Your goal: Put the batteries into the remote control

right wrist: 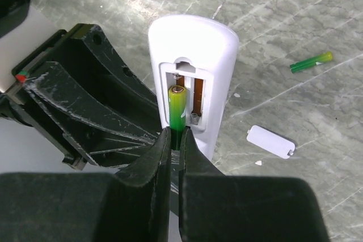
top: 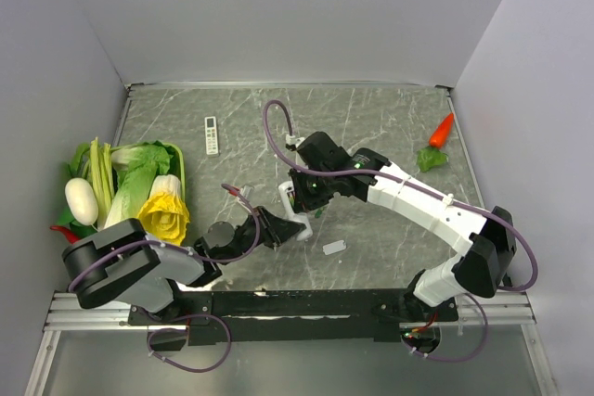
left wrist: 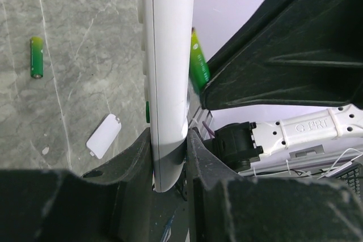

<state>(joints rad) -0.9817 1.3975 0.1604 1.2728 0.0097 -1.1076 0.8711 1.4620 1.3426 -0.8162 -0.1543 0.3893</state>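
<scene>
From above, we see the left gripper (top: 281, 225) closed around the lower end of the remote control (top: 298, 221) near the middle of the table (top: 390, 118). The right gripper (top: 307, 199) comes in from the right and meets the remote. The remote's long axis runs roughly front to back in this view. The back cover (top: 334, 248) lies on the table just right of it. A slim remote (top: 212, 134) lies well apart toward the far left. Vegetables (top: 139, 187) are heaped at the left edge and a carrot (top: 442, 130) lies at the far right.

In the left wrist view, the remote sits pinched between the two left fingers, which press on its sides. It is seen edge-on, with its long axis running straight away from the jaws. The first battery (left wrist: 197, 63) lies against the remote's right side, under the black bulk of the right gripper. The second battery (left wrist: 37, 56) lies on the table to the left, well apart. The cover lies between it and the remote.

In the right wrist view, the remote's open bay faces us, its rounded end away. The right jaws stand narrow, clamped on the near end of the first battery. It lies in the left slot, parallel to the remote's length. The left gripper crowds the remote's left side.
</scene>
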